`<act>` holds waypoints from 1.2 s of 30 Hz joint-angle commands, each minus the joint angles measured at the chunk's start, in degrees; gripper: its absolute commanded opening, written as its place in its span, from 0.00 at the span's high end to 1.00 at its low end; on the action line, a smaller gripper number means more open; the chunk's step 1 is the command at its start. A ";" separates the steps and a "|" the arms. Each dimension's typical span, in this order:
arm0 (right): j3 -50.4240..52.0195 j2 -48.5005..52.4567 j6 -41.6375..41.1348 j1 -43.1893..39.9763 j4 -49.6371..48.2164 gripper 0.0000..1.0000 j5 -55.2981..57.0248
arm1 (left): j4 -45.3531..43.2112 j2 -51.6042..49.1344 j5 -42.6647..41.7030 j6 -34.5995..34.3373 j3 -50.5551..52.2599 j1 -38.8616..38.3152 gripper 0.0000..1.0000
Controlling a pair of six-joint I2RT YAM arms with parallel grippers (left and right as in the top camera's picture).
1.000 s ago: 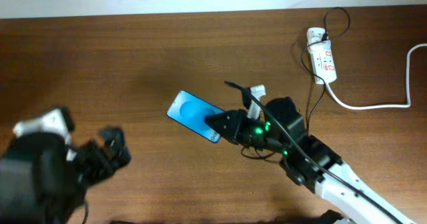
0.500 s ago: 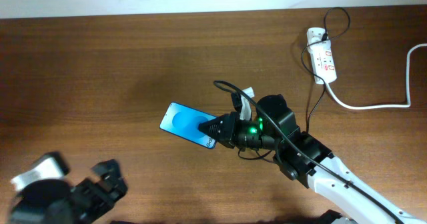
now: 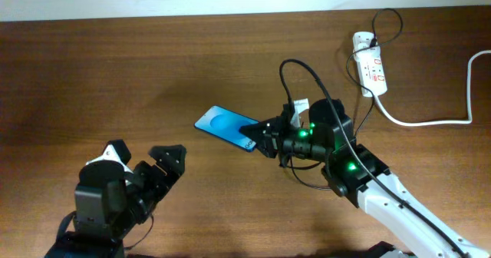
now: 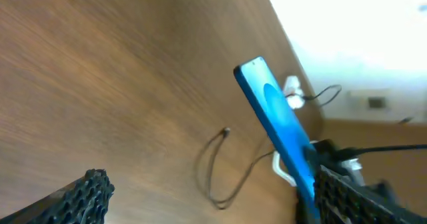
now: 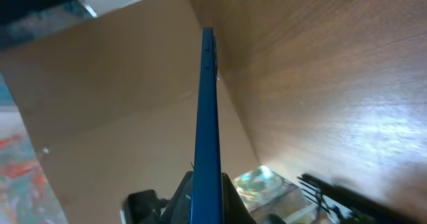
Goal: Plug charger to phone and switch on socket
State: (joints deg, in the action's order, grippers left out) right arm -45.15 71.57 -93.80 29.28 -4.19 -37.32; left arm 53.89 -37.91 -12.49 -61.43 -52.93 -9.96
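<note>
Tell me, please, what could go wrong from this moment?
1. The right gripper holds the phone by one end only, so the phone may slip or twist.
2. The wrist cable arches over the right arm and could snag when that arm moves.
3. The left gripper is open and empty, apart from the phone, so nothing steadies the phone's free end.

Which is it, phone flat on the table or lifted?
Lifted: the right gripper clamps one end of the phone, which hangs tilted above the table.
</note>
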 commanded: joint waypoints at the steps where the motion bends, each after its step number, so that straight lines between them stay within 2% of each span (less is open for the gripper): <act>1: -0.83 3.23 -4.17 0.00 -6.21 0.96 0.63 | -3.45 -0.31 -2.08 -11.61 1.51 -0.11 0.01; 4: -0.83 6.47 -4.28 0.00 -12.55 0.96 -0.31 | -5.33 -2.62 -5.16 -19.43 2.19 -0.11 0.01; 7: -0.83 8.48 -4.22 0.00 -14.78 0.96 -1.88 | -8.74 -5.29 -7.15 -23.67 2.80 -0.11 0.00; 11: -0.83 9.49 -2.36 0.00 -14.84 0.96 -1.99 | -15.89 -11.19 -12.07 -24.30 2.97 -0.11 0.02; 12: -0.83 9.49 -2.23 0.00 -15.13 0.96 -2.43 | -17.94 -13.40 -13.88 -24.28 2.97 -0.11 0.05; 15: -0.83 9.49 -2.64 0.00 -19.34 0.96 -4.07 | -22.01 -20.11 -19.65 -24.30 2.97 -0.11 0.23; 19: -0.83 9.49 -8.20 0.00 -21.75 0.96 -4.50 | -27.02 -26.82 -25.81 -24.28 2.97 -0.11 0.26; 21: -0.83 9.49 -8.96 0.00 -21.77 0.96 -4.46 | -30.40 -28.85 -27.06 -24.30 2.97 -0.11 0.33; 22: -0.83 9.49 -8.96 0.00 -21.75 0.96 -4.48 | -32.46 -29.49 -27.39 -24.30 2.97 -0.11 0.37; 26: -0.83 9.49 -9.16 0.00 -21.77 0.96 -4.50 | -37.83 -29.75 -27.08 -25.99 2.97 -0.11 0.38; 31: -0.83 9.49 -10.05 0.11 -21.77 0.96 -4.50 | -38.23 -29.75 -23.91 -25.99 2.97 -0.11 0.41; 33: -0.83 9.49 -10.05 0.11 -21.77 0.95 -4.52 | -38.21 -29.75 -22.29 -25.97 2.97 -0.11 0.50; 36: -0.83 9.49 -10.05 0.33 -21.77 0.96 -4.55 | -38.23 -29.75 -20.70 -26.01 2.97 -0.11 0.58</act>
State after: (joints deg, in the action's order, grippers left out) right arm -45.10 81.71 -103.57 29.28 -24.95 -40.66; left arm 15.99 -67.51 -35.90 -87.07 -50.22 -10.02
